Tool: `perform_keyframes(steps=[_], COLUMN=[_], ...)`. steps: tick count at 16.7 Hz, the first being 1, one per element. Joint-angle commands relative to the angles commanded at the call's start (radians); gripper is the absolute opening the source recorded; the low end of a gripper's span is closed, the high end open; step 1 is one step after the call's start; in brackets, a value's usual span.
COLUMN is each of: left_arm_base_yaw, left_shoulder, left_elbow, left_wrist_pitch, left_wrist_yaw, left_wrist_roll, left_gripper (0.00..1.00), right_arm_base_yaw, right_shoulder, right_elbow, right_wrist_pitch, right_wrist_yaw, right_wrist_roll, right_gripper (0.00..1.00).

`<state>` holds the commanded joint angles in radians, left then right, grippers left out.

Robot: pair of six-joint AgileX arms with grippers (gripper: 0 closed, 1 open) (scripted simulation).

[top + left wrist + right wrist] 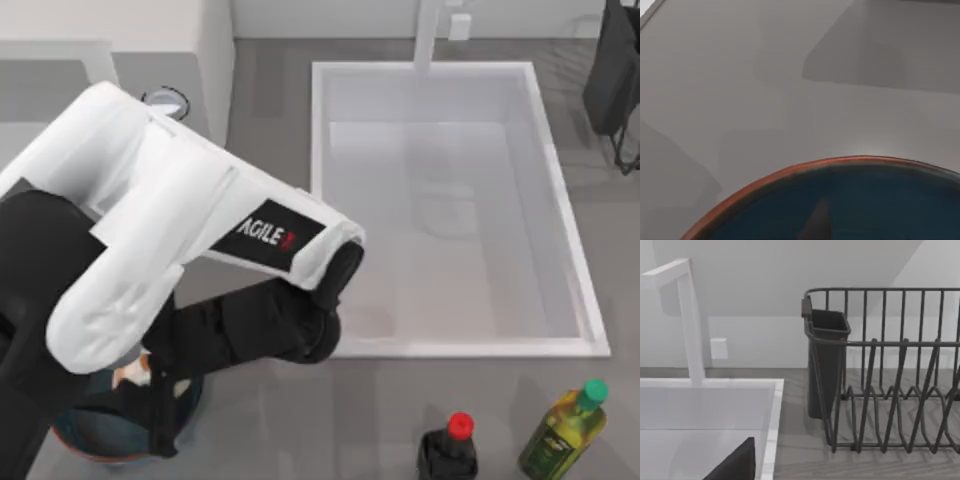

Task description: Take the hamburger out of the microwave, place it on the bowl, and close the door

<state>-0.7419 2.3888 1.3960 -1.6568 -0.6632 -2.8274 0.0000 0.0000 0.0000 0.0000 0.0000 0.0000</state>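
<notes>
My left arm reaches across the table's left side, and its gripper [157,415] hangs over the blue bowl [85,435] at the front left. A pale cream and orange bit of the hamburger [130,376] shows right beside the gripper, above the bowl; whether it is held I cannot tell. In the left wrist view the bowl [850,200] with its reddish-brown rim lies close below. The white microwave [120,30] stands at the back left, one knob [165,100] showing; the arm hides the door. A dark part of my right gripper [735,467] shows over the sink.
A white sink [320,200] with a faucet [428,35] takes up the middle. A dark dish rack [615,80] stands at the back right, with its cup holder [826,365]. A dark red-capped bottle [448,452] and a green-capped oil bottle [565,432] stand at the front right.
</notes>
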Motion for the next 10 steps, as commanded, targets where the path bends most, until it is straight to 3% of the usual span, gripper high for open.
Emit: perform_keyframes(steps=[8, 10], left_arm_base_yaw=[0.020, 0.020], left_shoulder=[0.004, 0.004], left_elbow=[-0.071, -0.071], left_wrist_pitch=[0.046, 0.046], left_wrist_yaw=[-0.018, -0.018], left_wrist_roll=[0.011, 0.011], left_gripper=[0.00, 0.15], right_arm_base_yaw=[0.000, 0.000], right_shoulder=[0.000, 0.000], right_elbow=[0.000, 0.000], right_wrist_pitch=[0.000, 0.000], right_wrist_yaw=[0.000, 0.000], right_wrist_roll=[0.000, 0.000], right_gripper=[1.00, 1.00])
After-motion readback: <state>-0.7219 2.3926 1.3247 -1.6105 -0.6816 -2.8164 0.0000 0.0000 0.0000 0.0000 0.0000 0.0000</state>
